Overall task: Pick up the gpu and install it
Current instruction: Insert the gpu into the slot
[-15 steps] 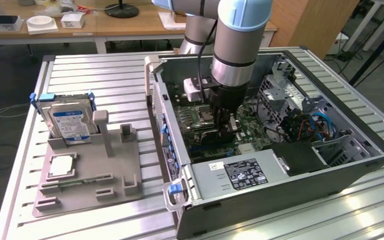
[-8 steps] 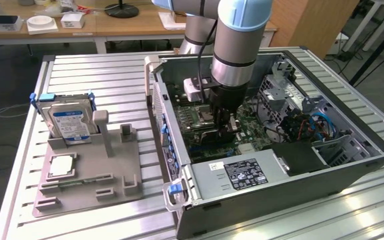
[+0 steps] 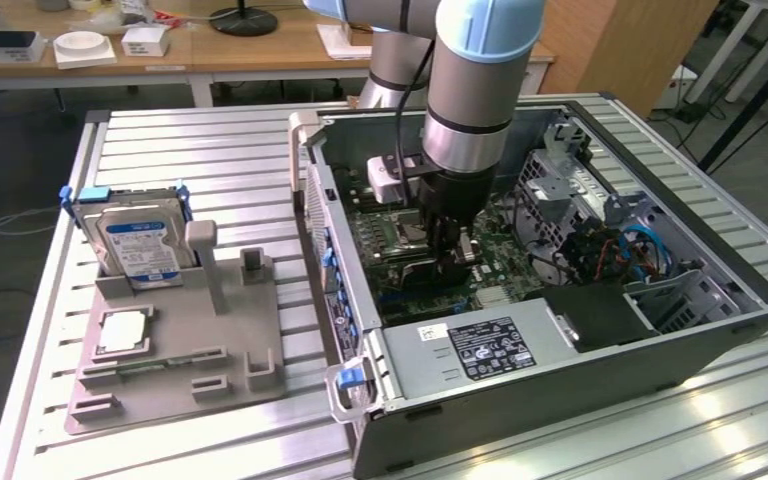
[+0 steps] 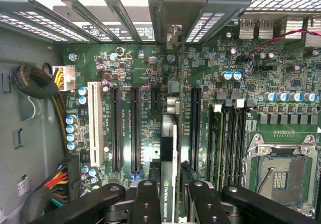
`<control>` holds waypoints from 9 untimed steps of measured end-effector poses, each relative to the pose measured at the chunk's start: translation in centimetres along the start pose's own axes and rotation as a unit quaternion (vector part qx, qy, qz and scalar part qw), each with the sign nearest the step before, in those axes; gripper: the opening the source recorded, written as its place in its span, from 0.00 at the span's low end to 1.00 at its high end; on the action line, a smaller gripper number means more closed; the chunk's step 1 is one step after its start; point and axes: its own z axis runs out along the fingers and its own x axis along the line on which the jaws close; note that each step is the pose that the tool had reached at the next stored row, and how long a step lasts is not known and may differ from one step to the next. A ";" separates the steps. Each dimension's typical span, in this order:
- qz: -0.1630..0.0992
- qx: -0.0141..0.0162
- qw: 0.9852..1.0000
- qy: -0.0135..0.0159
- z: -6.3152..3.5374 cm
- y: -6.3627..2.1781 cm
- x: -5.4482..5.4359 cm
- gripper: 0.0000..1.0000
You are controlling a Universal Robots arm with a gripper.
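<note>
Ribbed metal table — gripper clamps the thin black gpu edge-on over green motherboard.

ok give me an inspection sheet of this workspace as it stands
surface: ribbed metal table, grey parts holder
job's things: gpu edge-on in the gripper above the motherboard slots, inside the open pc case
clutter: hard drive standing in the holder, cpu chip lying in it
grippers: gripper shut on the gpu
cables: blue cables in the case, coloured wire bundle
surroundings: wooden desk behind
</note>
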 end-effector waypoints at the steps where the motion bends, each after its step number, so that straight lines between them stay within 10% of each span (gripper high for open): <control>1: 0.000 0.000 1.000 0.000 0.00 0.00 0.0 0.26; 9: 0.000 0.000 1.000 0.000 -0.01 0.00 0.0 0.39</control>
